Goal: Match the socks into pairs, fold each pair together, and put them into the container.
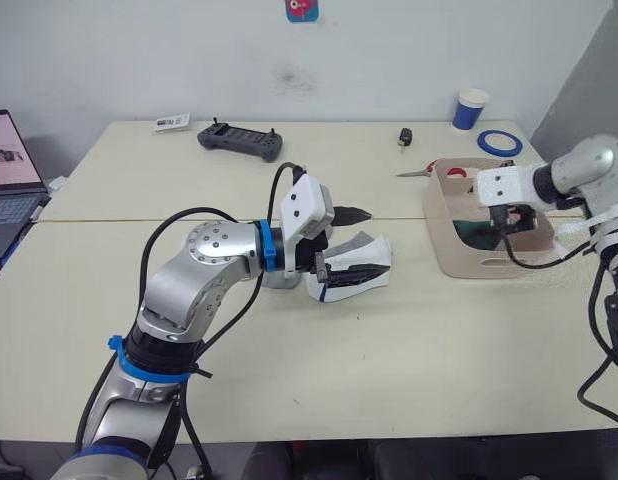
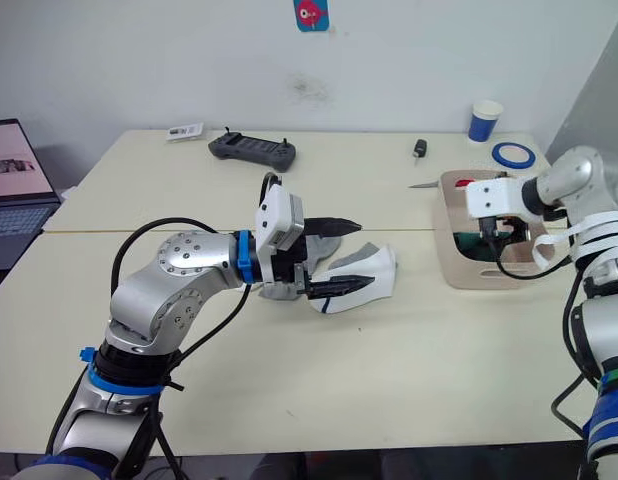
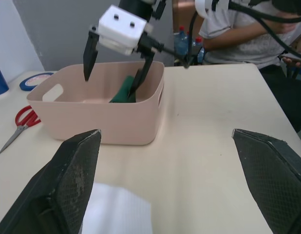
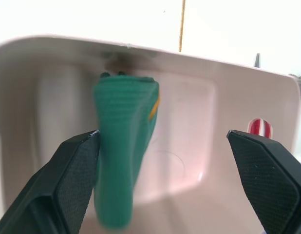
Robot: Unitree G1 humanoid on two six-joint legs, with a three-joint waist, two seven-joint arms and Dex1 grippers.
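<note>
A white sock pair [image 1: 357, 268] lies bunched near the table's middle, with a bit of grey sock [image 2: 277, 292] showing beside it under the wrist. My left gripper [image 1: 357, 242] hovers well above the white socks, open, with white fabric [image 3: 116, 209] below its fingers. The pink-beige container [image 1: 444, 240] stands at the right. A dark green sock [image 3: 122, 90] stands on end inside it. My right gripper [image 3: 116, 68] reaches down into the container, open; the green sock [image 4: 123, 146] leans against one finger [image 4: 67, 190].
A blue-white paper cup [image 1: 471, 108], a blue tape roll [image 1: 499, 143] and red-handled scissors [image 3: 21, 122] lie behind the container. A black controller [image 1: 239, 140] sits at the back, a laptop [image 1: 9, 170] at far left. A seated person [image 3: 238, 29] is beyond the table.
</note>
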